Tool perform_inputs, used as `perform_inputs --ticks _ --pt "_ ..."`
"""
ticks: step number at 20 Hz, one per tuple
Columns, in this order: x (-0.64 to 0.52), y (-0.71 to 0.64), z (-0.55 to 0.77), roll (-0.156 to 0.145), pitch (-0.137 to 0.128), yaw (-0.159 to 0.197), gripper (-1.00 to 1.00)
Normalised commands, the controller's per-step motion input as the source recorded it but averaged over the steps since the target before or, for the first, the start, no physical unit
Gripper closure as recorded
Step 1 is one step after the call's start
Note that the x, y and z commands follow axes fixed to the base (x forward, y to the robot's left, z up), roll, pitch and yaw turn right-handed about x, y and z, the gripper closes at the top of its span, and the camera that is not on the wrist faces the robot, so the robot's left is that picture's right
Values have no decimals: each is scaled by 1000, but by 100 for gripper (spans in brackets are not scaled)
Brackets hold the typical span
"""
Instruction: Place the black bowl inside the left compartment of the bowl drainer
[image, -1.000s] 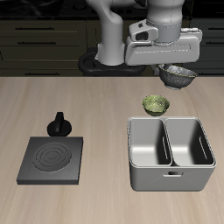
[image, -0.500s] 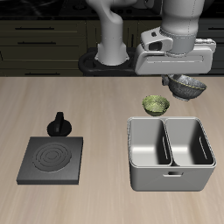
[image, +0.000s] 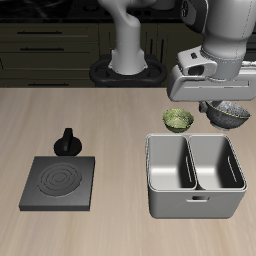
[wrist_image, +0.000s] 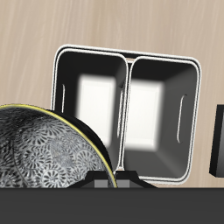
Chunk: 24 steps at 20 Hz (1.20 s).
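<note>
In the exterior view, the black bowl (image: 231, 113) is carried in the air by the end effector (image: 222, 104), whose fingers are closed on its rim. The bowl hangs just behind the back rim of the bowl drainer (image: 195, 205), above the back corner of the bin farther from the stove plate (image: 59, 183). That bin is on the robot's left, so it is taken to be the left compartment. Its open mouth lies below the bowl and a little toward the tabletop's front edge; this offset is what the coming move is judged to turn on. The drainer's long axis runs across the tabletop, with the middle wall from front to back. The green bowl (image: 178, 119) sits on the tabletop (image: 120, 120) just behind the other bin, clear of the carried bowl.

In the wrist view, the mottled inside of the black bowl (wrist_image: 44, 149) is seen close against the end effector (wrist_image: 111, 182), and both bins of the drainer (wrist_image: 128, 56) lie open and empty beyond it.

Against the earlier exterior frames, the arm and bowl have travelled sideways, away from the green bowl and toward the drainer's outer bin, and have come somewhat lower. The drainer, green bowl and stove plate are unchanged.
</note>
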Motion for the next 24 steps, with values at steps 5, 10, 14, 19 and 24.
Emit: perform_inputs --ticks 5,10,14,19,24 --pt "185 23 -201 -30 29 19 100" --pt "45 -80 -240 -11 29 14 100" --pt "56 -102 -304 -21 41 7 100" --pt "2 -52 -263 -6 29 26 100" --pt "-10 -37 -141 -4 9 16 100"
